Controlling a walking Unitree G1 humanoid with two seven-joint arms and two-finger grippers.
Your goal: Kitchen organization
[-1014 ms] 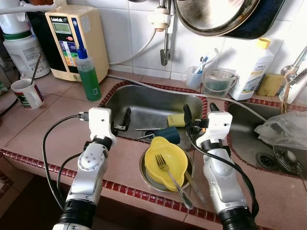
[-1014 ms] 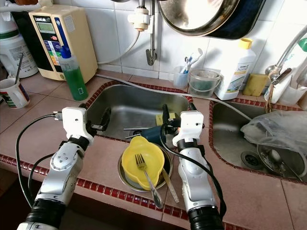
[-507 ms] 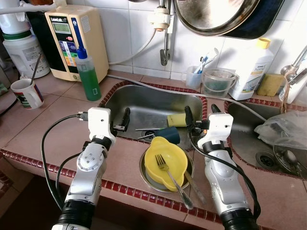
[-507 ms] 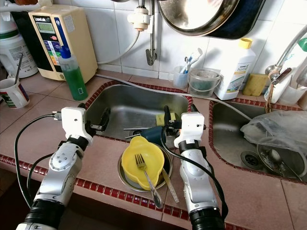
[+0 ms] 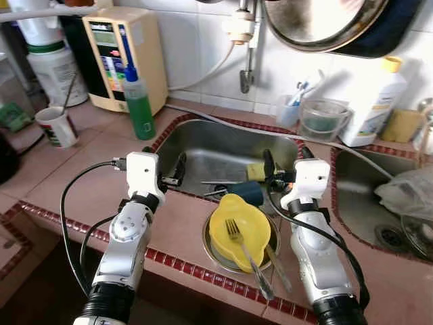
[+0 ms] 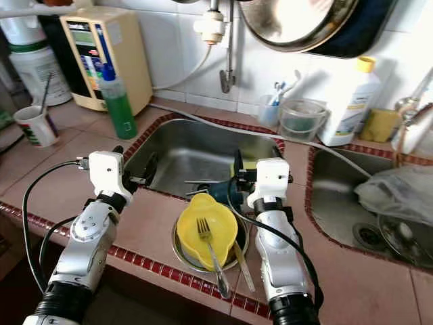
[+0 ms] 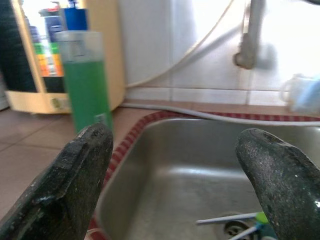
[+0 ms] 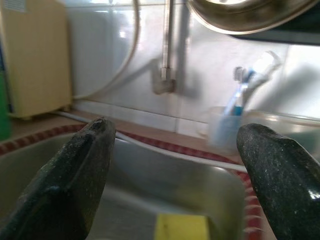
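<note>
Since a second ago the head camera has swung a little, sliding the whole scene rightward and bringing more of the tiled brown counter (image 5: 81,169) at the left into view, while both arms hold much the same pose over the near rim of the stainless-steel sink (image 5: 223,152). Left gripper (image 5: 164,169) hangs at the sink's near-left edge with its fingers (image 7: 70,185) spread wide and holding nothing; right gripper (image 5: 284,162) sits at the strip between the two basins, its fingers (image 8: 75,175) likewise wide apart and empty. Between the arms, a yellow plastic bowl (image 5: 238,230) rests in a round metal dish (image 5: 211,245) on the counter, with a silver fork (image 5: 245,254) lying across it. Just behind it, inside the sink, are a dark teal cup (image 5: 248,193) and a yellow sponge (image 5: 255,171). A green bottle with a blue cap (image 5: 139,101) stands near the sink's far-left corner, and a white mug (image 5: 55,126) well to the left.
</note>
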